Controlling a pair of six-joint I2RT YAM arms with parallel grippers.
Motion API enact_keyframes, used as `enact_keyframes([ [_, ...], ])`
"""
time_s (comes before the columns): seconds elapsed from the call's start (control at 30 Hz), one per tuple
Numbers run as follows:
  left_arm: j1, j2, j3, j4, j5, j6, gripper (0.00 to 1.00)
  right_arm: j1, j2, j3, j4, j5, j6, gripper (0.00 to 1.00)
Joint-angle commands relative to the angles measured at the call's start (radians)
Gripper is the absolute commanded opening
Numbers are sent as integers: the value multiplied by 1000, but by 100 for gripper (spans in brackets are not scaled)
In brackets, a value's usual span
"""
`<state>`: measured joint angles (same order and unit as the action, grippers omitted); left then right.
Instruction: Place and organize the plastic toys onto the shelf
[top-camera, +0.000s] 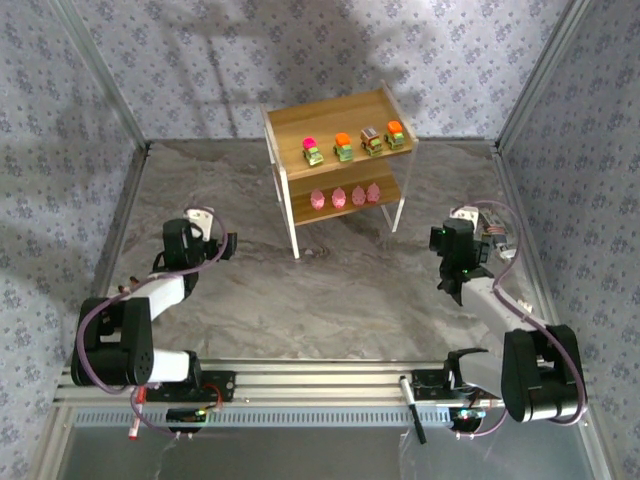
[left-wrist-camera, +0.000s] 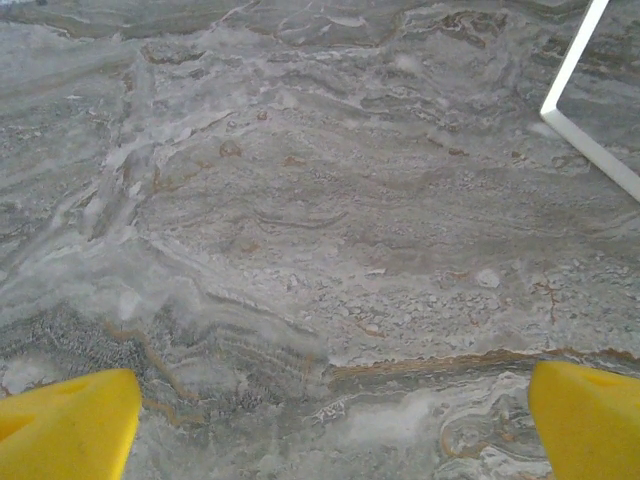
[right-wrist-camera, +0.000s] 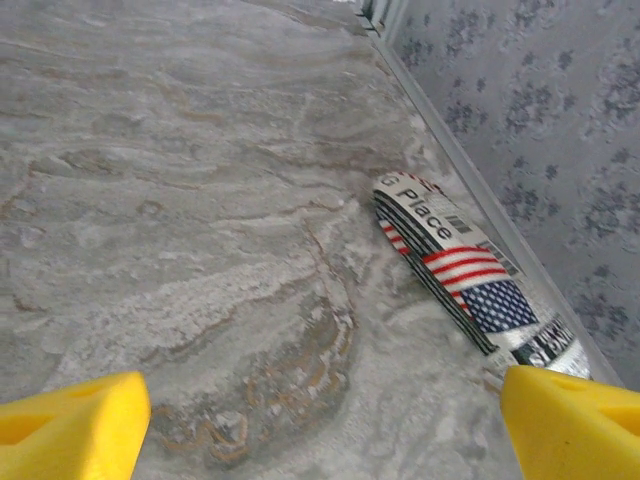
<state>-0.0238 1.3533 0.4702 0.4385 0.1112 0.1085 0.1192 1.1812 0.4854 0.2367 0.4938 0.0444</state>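
4 cars (top-camera: 355, 143) and 4 pink figures (top-camera: 345, 196) fill the shelf (top-camera: 330, 118), so we judge it's time to park. left gripper (top-camera: 224, 246) and right gripper (top-camera: 452, 291) gape empty; we'd steer both wide of it.

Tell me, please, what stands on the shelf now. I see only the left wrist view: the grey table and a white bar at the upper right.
Observer: In the top view, four cars stand in a row on the upper board of the shelf.
Operator: And on the lower board?
Observer: Four pink figures stand there, also in a row.
Operator: Does the right arm hold something?
Observer: No. In the right wrist view, the right fingers are spread wide with nothing between them.
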Motion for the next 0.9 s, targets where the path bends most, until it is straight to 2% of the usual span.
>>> enact_keyframes([
  [0.0, 8, 32, 3, 87, -4, 11, 100, -5, 13, -42, 164, -49, -37, 92],
  [0.17, 8, 93, 64, 60, -21, -20, 100, -25, 50, -78, 271, -106, -42, 92],
  [0.3, 7, 126, 59, 118, -9, -32, 100, -30, 99, -80, 336, -137, -50, 91],
  [0.53, 10, 111, 27, 160, -3, -35, 100, -65, 205, -79, 447, -215, -66, 90],
  [0.67, 11, 108, 20, 169, 1, -33, 100, -69, 250, -66, 453, -249, -95, 89],
  [0.87, 10, 86, -39, 254, -7, -36, 100, -76, 287, -91, 522, -284, -101, 89],
])
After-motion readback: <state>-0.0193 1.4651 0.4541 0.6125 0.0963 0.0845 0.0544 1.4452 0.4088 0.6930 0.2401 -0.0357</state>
